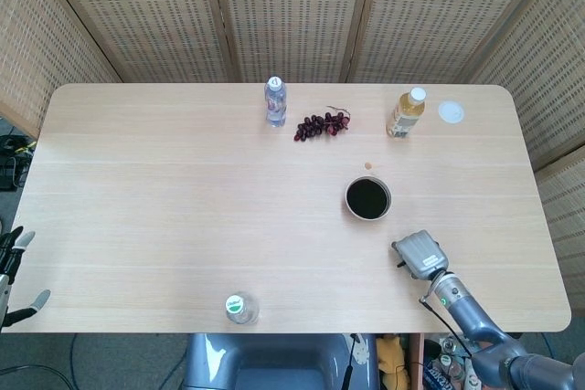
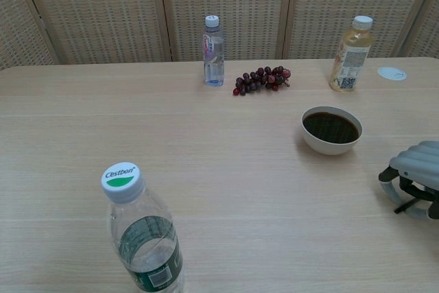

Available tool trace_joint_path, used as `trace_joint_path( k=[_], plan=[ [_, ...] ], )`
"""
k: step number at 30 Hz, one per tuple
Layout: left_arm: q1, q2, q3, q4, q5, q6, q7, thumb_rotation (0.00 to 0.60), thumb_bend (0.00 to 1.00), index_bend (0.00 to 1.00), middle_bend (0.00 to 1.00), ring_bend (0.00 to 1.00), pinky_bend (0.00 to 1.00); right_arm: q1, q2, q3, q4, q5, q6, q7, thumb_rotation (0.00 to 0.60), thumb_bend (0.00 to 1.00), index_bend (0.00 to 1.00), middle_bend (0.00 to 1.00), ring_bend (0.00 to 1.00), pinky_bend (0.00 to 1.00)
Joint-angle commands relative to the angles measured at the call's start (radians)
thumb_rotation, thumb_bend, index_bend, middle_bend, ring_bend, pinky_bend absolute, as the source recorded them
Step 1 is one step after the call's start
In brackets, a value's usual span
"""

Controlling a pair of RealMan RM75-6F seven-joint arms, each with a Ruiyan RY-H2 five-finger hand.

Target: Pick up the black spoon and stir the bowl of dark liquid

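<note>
The right hand (image 1: 419, 252) lies palm down on the bench (image 1: 183, 207), near the front edge and just in front of the bowl (image 1: 367, 198) of dark liquid, a little to the right of it. Its grey forearm runs back off the front edge of the bench toward the robot. From above only the back of the hand shows, so the fingers are hidden. The chest view looks in from the side: the right hand (image 2: 415, 178) is arched over the bench with its fingers (image 2: 388, 178) curled down to the surface, and a thin black piece, most likely the spoon (image 2: 406, 206), sticks out from under the palm. Whether the fingers have actually gripped it cannot be told from either view.

The left hand (image 1: 13, 271) hangs beyond the left front corner of the bench, above its level, with its dark fingers spread and nothing in them. Only the head view shows it.

The bowl (image 2: 331, 129) stands alone on the right half of the bench, apart from the right hand. The chest view shows its pale outer wall and the liquid near the rim. A water bottle (image 2: 143, 235) with a white cap stands at the front of the bench. At the back stand a second clear bottle (image 2: 213, 51), a bunch of grapes (image 2: 260, 79), a bottle of yellow drink (image 2: 348, 55) and a small white disc (image 2: 392, 73).
</note>
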Motion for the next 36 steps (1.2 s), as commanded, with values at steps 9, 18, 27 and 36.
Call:
trace_joint_path(
  k=[9,18,27,36],
  plan=[
    [0.003,-0.003,-0.001,0.009,-0.005,-0.002,-0.007,0.6,0.26,0.0,0.0,0.0,0.0,0.006,-0.015,0.007,0.014,0.012,-0.022,-0.006,0.6,0.49,0.58,0.92,0.92,1.0],
    [0.005,-0.003,-0.001,0.012,-0.005,0.001,-0.009,0.6,0.26,0.0,0.0,0.0,0.0,0.0,-0.021,0.008,0.023,0.019,-0.028,0.006,0.6,0.6,0.63,0.93,0.92,1.0],
    [0.007,-0.004,-0.002,0.012,-0.002,0.006,-0.011,0.6,0.26,0.0,0.0,0.0,0.0,-0.009,-0.003,0.023,-0.006,0.031,-0.023,0.066,0.6,0.73,0.69,0.94,0.93,1.0],
    [0.006,-0.007,-0.002,0.014,-0.001,0.005,-0.012,0.6,0.25,0.0,0.0,0.0,0.0,-0.005,0.051,0.06,-0.093,0.053,-0.023,0.153,0.6,0.76,0.72,0.95,0.94,1.0]
  ],
)
